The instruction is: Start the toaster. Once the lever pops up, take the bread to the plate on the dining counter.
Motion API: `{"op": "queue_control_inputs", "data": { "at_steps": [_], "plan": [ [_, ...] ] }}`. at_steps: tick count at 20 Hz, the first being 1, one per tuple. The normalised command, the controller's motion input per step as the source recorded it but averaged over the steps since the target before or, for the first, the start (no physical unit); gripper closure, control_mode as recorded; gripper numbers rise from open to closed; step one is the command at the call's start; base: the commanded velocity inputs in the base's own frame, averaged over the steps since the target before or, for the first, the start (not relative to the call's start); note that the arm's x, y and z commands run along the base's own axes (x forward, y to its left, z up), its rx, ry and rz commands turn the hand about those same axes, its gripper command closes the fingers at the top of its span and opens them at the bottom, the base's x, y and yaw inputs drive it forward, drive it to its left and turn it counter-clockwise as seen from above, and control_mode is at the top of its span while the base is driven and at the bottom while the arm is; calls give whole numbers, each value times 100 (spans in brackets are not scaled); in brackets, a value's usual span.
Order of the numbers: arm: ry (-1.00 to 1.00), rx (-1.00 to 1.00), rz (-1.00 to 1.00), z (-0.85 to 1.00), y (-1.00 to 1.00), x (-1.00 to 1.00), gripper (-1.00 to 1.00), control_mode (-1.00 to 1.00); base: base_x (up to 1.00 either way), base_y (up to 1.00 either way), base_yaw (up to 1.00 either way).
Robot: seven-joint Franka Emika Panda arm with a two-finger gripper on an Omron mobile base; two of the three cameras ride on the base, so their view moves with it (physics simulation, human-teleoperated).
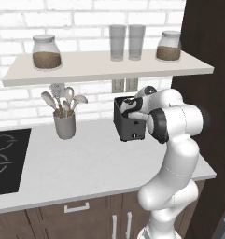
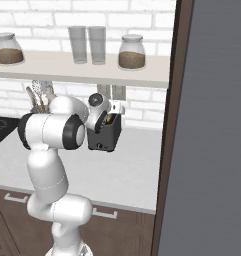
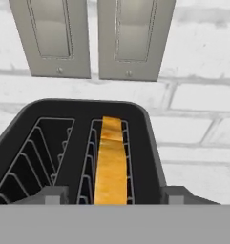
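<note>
My fingers [image 3: 114,193] sit just above the toaster [image 3: 73,138], either side of the bread [image 3: 110,162] at my 12 o'clock, right-hand slot; I can't tell their gap. The slice looks light, stiff, crumbly: I'd pinch its flat faces near the top edge

You face a white brick wall [image 1: 20,100] with two grey wall plates [image 3: 92,38]. A pale shelf [image 1: 104,67] carries two jars [image 1: 46,51] of brown grains and two glasses [image 1: 127,42]. Below you have a grey-white worktop [image 1: 86,163] over dark wood cabinets [image 1: 86,217], a black hob [image 1: 4,161] at left, a cup [image 1: 65,123] of spoons, and a tall dark panel [image 2: 212,130] at right.
</note>
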Motion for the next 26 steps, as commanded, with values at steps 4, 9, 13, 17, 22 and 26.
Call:
{"op": "queue_control_inputs", "data": {
  "at_steps": [4, 9, 13, 17, 22, 26],
  "plan": [
    [0, 2, 0, 0, -17, 0, 100, -100, 0, 0, 0],
    [-1, 6, 0, 0, -24, 0, 100, -100, 0, 0, 0],
    [-9, 15, -1, 0, -30, 0, 100, -100, 0, 0, 0],
    [-18, 20, -2, 6, -36, 0, 100, -100, 0, 0, 0],
    [-26, 17, -1, 14, -45, -6, 100, -100, 0, 0, 0],
    [-28, 9, 0, 4, -54, -28, 100, -100, 0, 0, 0]
  ]
}}
